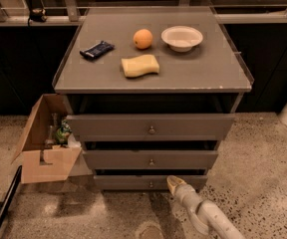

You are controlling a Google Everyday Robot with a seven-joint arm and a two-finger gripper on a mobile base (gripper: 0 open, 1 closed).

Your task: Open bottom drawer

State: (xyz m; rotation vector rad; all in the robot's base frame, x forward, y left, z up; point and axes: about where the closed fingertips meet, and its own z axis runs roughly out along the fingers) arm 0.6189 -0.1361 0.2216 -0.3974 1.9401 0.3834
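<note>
The bottom drawer (133, 182) is the lowest and slimmest of three grey drawer fronts, with a small brass knob (151, 184). It sits a little further back than the two drawers above. My gripper (173, 183) is low in front of this drawer, just right of the knob, at the end of my pale arm (208, 218) that comes in from the bottom right. Its tip is at the drawer front, close to the knob.
The middle drawer (151, 160) and top drawer (151, 127) sit above. On the cabinet top (218, 73) lie an orange (143, 38), a white bowl (182, 37), a yellow sponge (140, 65) and a dark snack packet (96, 49). An open cardboard box (46, 148) stands left.
</note>
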